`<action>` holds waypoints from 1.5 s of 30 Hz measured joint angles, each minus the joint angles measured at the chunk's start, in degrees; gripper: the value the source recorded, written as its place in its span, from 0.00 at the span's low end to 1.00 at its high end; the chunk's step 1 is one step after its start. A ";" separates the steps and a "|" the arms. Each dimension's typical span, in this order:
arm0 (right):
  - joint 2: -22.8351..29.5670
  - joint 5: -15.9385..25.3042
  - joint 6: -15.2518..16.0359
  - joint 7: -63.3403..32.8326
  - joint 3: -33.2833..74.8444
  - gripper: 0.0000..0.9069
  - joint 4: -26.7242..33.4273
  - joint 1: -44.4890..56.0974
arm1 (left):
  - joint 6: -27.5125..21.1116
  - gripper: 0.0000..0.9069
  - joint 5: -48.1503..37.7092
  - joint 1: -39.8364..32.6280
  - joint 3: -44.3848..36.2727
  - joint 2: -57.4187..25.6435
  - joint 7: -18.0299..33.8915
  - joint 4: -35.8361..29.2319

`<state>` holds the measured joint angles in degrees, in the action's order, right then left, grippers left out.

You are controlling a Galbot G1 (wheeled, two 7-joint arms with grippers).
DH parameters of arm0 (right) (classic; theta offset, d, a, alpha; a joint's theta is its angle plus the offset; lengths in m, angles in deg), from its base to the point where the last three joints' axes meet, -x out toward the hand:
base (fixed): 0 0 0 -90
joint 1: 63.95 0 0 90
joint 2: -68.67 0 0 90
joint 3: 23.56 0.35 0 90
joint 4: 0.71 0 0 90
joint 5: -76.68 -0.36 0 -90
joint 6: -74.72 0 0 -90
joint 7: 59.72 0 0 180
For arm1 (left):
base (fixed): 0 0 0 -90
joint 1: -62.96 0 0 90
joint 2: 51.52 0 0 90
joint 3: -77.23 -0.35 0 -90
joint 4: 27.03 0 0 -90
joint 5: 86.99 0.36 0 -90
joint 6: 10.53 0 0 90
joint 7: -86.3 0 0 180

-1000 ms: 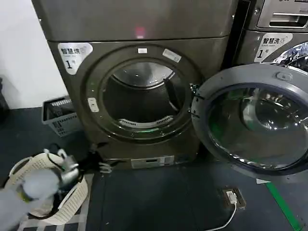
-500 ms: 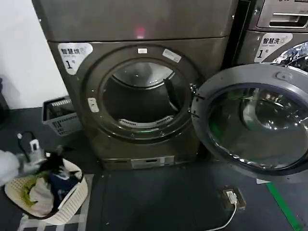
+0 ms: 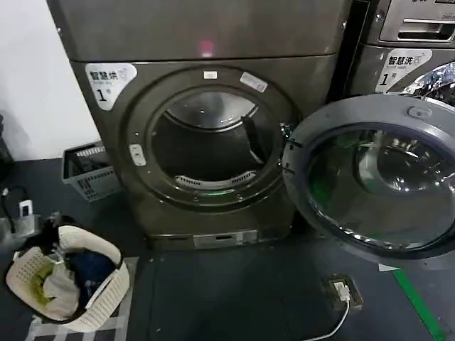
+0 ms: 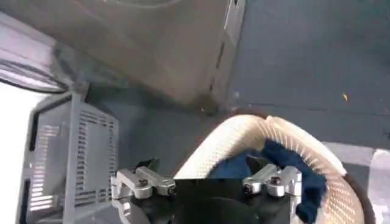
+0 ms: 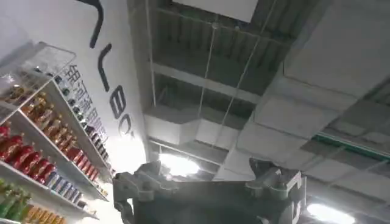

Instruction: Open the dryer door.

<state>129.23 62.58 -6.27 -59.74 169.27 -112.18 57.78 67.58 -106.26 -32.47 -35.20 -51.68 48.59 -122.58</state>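
Observation:
The dryer door [image 3: 355,114] stands swung wide open to the right of the dryer, its grey inner face and dark glass turned towards me. The round drum opening [image 3: 206,145] is uncovered and dark inside. My left gripper [image 4: 207,182] hangs open and holds nothing, low above the white laundry basket [image 4: 244,137], far left of the door. A bit of the left arm [image 3: 20,213] shows at the head view's left edge. My right gripper [image 5: 207,182] is open and holds nothing, pointed up at the ceiling, away from the dryer.
The white laundry basket [image 3: 67,280] with clothes sits on the floor at front left. A grey crate [image 3: 89,170] stands by the dryer's left side. The neighbouring machine [image 3: 405,42] is behind the open door. A floor socket with a cable [image 3: 345,291] lies at front right.
My left arm has pulled back leftward from over the laundry basket to the view's left edge. The dryer door has stayed wide open in the same place.

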 joint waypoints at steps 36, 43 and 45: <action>2.47 -1.97 -0.29 -0.01 0.51 1.00 -1.95 1.70 | 6.79 1.00 8.94 0.88 -0.66 -2.32 -5.39 6.97; 2.40 -1.99 -0.28 0.01 0.53 1.00 -2.08 1.73 | 8.12 1.00 10.86 1.01 -0.76 -2.15 -5.66 7.65; 2.40 -1.99 -0.28 0.02 0.53 1.00 -2.08 1.73 | 8.21 1.00 11.01 1.07 -0.89 -2.14 -5.68 7.66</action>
<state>131.63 60.59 -6.55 -59.71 169.80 -114.26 59.51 75.79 -95.25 -31.40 -36.08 -53.82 42.91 -114.92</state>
